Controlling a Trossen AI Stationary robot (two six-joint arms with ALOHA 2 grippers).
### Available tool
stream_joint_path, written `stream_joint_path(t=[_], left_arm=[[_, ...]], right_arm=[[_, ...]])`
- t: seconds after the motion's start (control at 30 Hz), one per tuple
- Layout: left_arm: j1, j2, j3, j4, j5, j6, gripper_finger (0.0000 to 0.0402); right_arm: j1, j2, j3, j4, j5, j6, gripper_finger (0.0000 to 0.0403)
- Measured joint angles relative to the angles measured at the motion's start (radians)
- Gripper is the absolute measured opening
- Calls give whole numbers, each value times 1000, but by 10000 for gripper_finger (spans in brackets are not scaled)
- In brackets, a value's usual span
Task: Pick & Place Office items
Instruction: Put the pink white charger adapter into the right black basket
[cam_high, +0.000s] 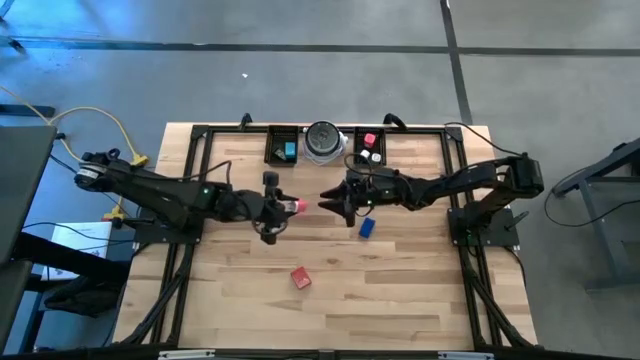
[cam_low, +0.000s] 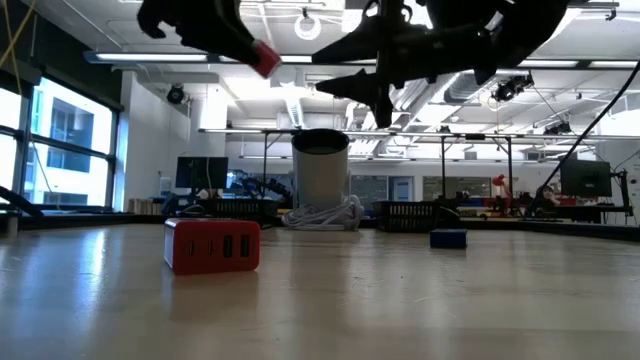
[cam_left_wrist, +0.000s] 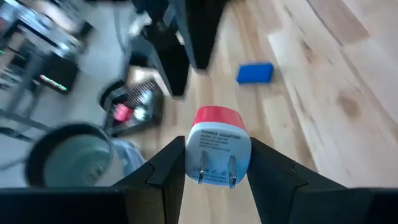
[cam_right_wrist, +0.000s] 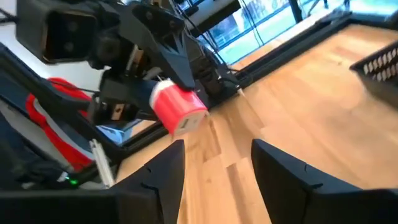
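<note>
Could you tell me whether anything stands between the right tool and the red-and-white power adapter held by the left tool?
Nothing visible does: the open right tool faces the power adapter in the left tool across bare air.

The left gripper (cam_high: 291, 206) and right gripper (cam_high: 328, 197) face each other mid-table, a charger block (cam_high: 301, 277) nearer the front, trays (cam_high: 283, 146) behind

Red-and-white adapter (cam_left_wrist: 218, 146), blue block (cam_high: 367, 227), red charger (cam_low: 212, 245), pale wood table (cam_high: 400, 280)
</note>
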Motion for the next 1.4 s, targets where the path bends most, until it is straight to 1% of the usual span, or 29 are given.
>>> stream_joint_path(t=[0.1, 0.2, 0.27, 0.37, 0.53, 0.7, 0.77, 0.93, 1.07, 1.27, 1.33, 1.4], left_arm=[[23, 15, 35, -80, 45, -48, 140], [47, 35, 67, -145, 68, -75, 140], [58, 51, 83, -157, 73, -71, 140], [70, 96, 130, -195, 78, -54, 140], [96, 191, 234, -309, 77, -54, 140], [101, 260, 315, -354, 75, -22, 140], [100, 277, 339, -354, 76, -17, 140], [101, 314, 386, -412, 79, -9, 140], [105, 333, 414, -448, 80, -17, 140], [107, 354, 449, -438, 79, -18, 140], [107, 354, 449, -455, 80, -17, 140], [107, 353, 450, -443, 80, -18, 140]], right_arm=[[0, 0, 0, -4, -6, 58, 171], [0, 0, 0, 52, -12, 117, 171], [3, 0, 0, 87, -21, 166, 171], [10, 0, 0, 96, -25, 227, 171], [9, 0, 0, 67, -52, 326, 171], [9, 2, 0, -9, -63, 335, 171], [9, 2, 0, -16, -62, 343, 171], [9, 2, 0, -38, -54, 392, 171], [9, 2, 0, -38, -52, 410, 171], [9, 19, 0, -15, -65, 404, 173], [8, 46, 0, 25, -72, 406, 181], [4, 63, 0, 44, -107, 418, 194]])
